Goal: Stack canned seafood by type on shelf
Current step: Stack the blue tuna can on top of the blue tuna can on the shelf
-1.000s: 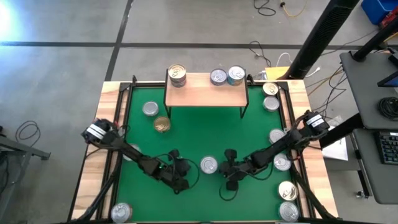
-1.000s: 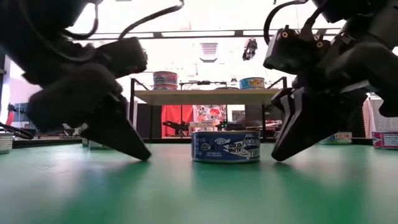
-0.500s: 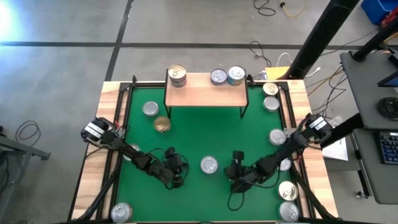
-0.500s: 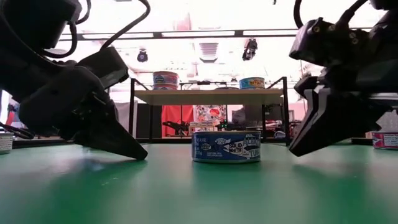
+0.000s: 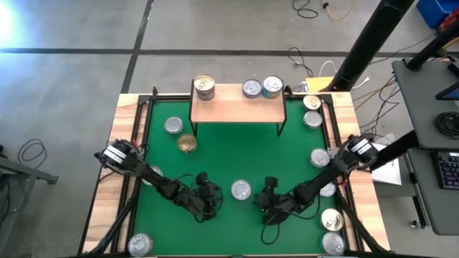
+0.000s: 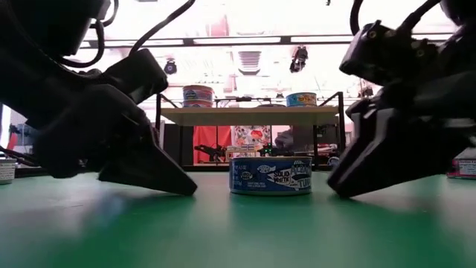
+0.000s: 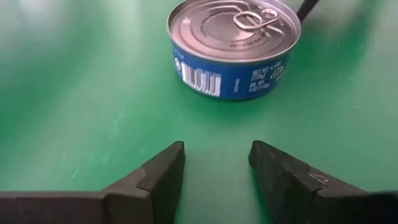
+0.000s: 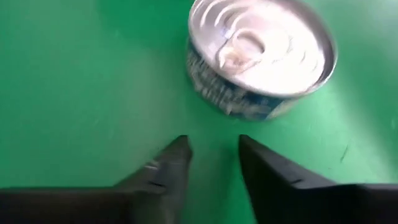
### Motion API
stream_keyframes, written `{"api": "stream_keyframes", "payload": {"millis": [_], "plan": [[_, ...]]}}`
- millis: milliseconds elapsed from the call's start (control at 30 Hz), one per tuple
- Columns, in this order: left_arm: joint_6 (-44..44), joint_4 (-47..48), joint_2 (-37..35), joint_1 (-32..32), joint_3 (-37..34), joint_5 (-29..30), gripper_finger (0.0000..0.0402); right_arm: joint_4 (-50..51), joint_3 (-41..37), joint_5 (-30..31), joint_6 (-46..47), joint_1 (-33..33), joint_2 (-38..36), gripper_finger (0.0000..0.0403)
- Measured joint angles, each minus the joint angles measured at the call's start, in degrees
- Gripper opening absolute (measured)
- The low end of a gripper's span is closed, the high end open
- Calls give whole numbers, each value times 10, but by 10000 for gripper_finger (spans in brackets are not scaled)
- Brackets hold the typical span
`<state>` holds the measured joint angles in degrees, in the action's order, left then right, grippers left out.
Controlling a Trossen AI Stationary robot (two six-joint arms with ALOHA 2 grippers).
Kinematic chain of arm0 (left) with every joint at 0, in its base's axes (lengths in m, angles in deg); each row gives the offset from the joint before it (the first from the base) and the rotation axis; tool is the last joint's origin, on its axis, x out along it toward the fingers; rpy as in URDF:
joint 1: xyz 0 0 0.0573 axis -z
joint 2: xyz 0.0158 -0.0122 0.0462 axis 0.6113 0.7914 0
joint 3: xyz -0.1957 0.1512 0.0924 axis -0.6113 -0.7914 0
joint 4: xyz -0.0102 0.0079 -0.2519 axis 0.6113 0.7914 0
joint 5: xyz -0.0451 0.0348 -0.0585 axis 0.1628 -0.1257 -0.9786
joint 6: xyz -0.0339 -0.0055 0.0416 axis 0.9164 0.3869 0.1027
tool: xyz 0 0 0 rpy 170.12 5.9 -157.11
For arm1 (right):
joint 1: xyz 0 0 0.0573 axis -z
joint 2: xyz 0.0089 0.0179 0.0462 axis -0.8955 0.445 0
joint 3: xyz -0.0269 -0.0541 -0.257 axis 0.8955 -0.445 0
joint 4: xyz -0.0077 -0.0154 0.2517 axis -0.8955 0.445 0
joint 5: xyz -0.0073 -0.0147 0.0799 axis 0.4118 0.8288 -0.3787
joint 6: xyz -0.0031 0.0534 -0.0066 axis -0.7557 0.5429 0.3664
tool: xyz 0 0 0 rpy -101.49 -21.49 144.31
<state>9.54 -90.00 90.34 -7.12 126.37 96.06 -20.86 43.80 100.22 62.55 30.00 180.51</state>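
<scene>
A robotics lab or workshop: a green-topped bench (image 5: 301, 154) is standing on a bare concrete floor (image 5: 72, 86), loose cables (image 5: 308, 8) are trailing across it, and a desk (image 5: 430, 122) with a keyboard (image 5: 449, 169) is sitting at the right.

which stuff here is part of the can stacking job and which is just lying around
Part of the job:
- blue tuna can mid-table, between both tools
- left tool and right tool, both open
- wooden shelf with cans on top
- loose cans on the green mat

Lying about:
- cables on the floor
- keyboard
</scene>
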Motion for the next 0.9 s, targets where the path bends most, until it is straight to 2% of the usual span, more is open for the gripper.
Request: {"api": "stream_keyframes", "payload": {"millis": [100,233,367,467,633,900], "plan": [[-3,0,8,0,5,2,186,-22,4,40,2,0,20,223],[-2,2,8,0,3,0,187,-21,5,64,8,1,26,314],[-15,5,8,-2,1,-2,187,-18,5,76,32,3,27,375],[-34,6,8,-10,-1,-7,188,-28,5,72,45,11,30,394],[-32,-5,10,-37,0,7,188,-76,3,43,16,30,33,400],[-70,-128,56,-60,-2,9,188,-142,2,28,-24,69,34,400]]}}
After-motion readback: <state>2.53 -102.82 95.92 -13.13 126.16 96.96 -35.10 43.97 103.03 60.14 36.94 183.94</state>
